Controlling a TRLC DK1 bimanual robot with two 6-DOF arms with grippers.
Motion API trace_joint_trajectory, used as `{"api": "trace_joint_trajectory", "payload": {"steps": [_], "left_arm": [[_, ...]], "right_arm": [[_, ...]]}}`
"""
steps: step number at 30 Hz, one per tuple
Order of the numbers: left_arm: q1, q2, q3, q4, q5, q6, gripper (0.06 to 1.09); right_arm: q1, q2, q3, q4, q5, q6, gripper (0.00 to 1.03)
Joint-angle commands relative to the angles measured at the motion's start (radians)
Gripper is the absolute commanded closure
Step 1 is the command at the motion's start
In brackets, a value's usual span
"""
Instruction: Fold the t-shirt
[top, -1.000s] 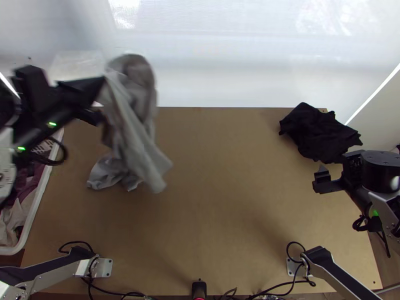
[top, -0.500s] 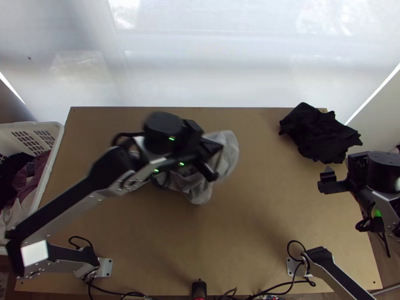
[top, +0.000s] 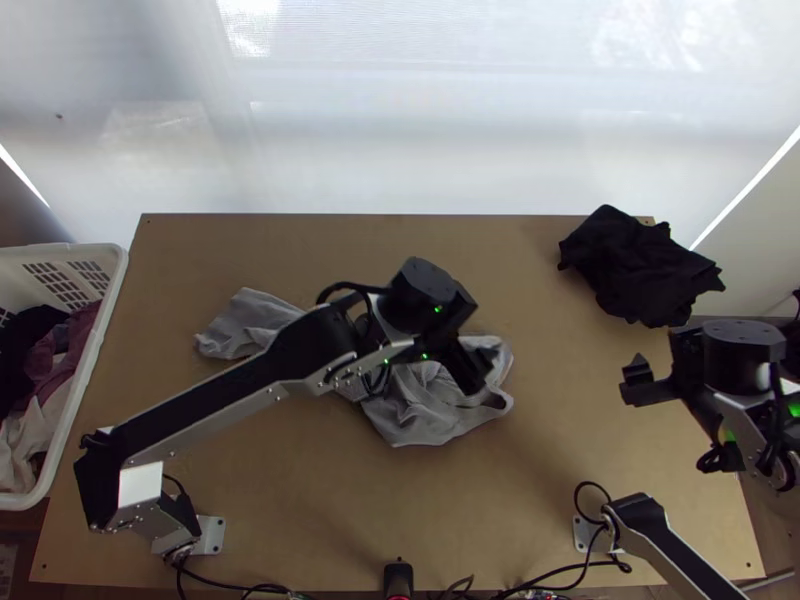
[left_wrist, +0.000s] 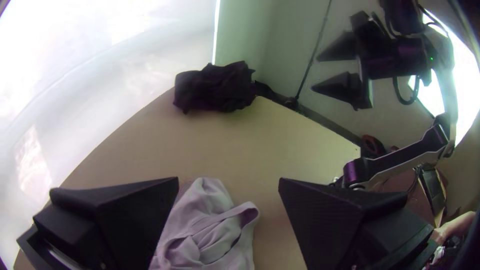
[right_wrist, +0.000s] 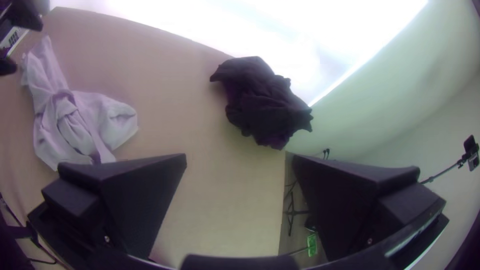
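Light-grey cloth t-shirt lay bunched on the light wooden counter, under the left gripper, whose jaws stood wide apart and had hold of nothing. Directly below, the folds crossed and overlapped, so a pinch there would probably catch several layers and lift a bundle instead of one edge. A looped opening at the near end could have snagged a finger on the way down. One end trailed out toward the counter's left side beneath the reaching left arm; a low sweep of that arm risked dragging it. The right gripper, also empty with jaws wide, stood well apart, near a crumpled black garment, which a careless swing might have caught.
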Motion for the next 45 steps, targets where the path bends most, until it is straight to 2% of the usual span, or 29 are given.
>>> {"api": "trace_joint_trajectory", "payload": {"steps": [1, 7, 10, 11, 15, 17, 22, 29, 31, 33, 42, 43, 45], "left_arm": [[0.156, -0.035, 0.0, -0.14, -0.011, 0.035, 0.1], [0.368, -0.152, -0.154, -0.187, -0.011, 0.033, 0.1], [0.461, -0.229, -0.254, -0.19, -0.009, 0.027, 0.1], [0.489, -0.256, -0.289, -0.19, -0.008, 0.022, 0.1], [0.567, -0.339, -0.423, -0.19, -0.001, 0.009, 0.1], [0.579, -0.37, -0.48, -0.19, 0.0, 0.009, 0.1], [0.576, -0.393, -0.547, -0.198, 0.0, 0.013, 0.1], [0.576, -0.373, -0.547, -0.193, 0.0, 0.013, 0.1], [0.575, -0.367, -0.546, -0.19, 0.0, 0.013, 0.1], [0.573, -0.361, -0.541, -0.189, 0.0, 0.013, 0.1], [0.558, -0.342, -0.536, -0.189, 0.0, 0.018, 0.1], [0.558, -0.342, -0.538, -0.189, 0.0, 0.019, 0.1], [0.558, -0.342, -0.539, -0.189, 0.0, 0.021, 0.1]], "right_arm": [[0.159, 0.06, -0.074, 0.038, -0.027, 0.009, 0.05], [0.279, 0.202, -0.06, 0.108, -0.145, -0.003, 0.05], [0.357, 0.275, -0.051, 0.137, -0.156, -0.006, 0.05], [0.373, 0.304, -0.04, 0.141, -0.186, -0.003, 0.05], [0.374, 0.395, -0.031, 0.187, -0.403, 0.028, 0.05], [0.377, 0.442, -0.043, 0.214, -0.476, 0.051, 0.05], [0.34, 0.561, -0.103, 0.208, -0.481, 0.064, 0.05], [0.297, 0.561, -0.251, 0.243, -0.482, 0.103, 0.08], [0.297, 0.564, -0.278, 0.274, -0.485, 0.107, 0.13], [0.301, 0.568, -0.281, 0.295, -0.489, 0.109, 0.16], [0.294, 0.648, -0.287, 0.334, -0.489, 0.112, 0.16], [0.294, 0.657, -0.285, 0.341, -0.489, 0.112, 0.18], [0.294, 0.663, -0.287, 0.368, -0.49, 0.11, 0.3]]}}
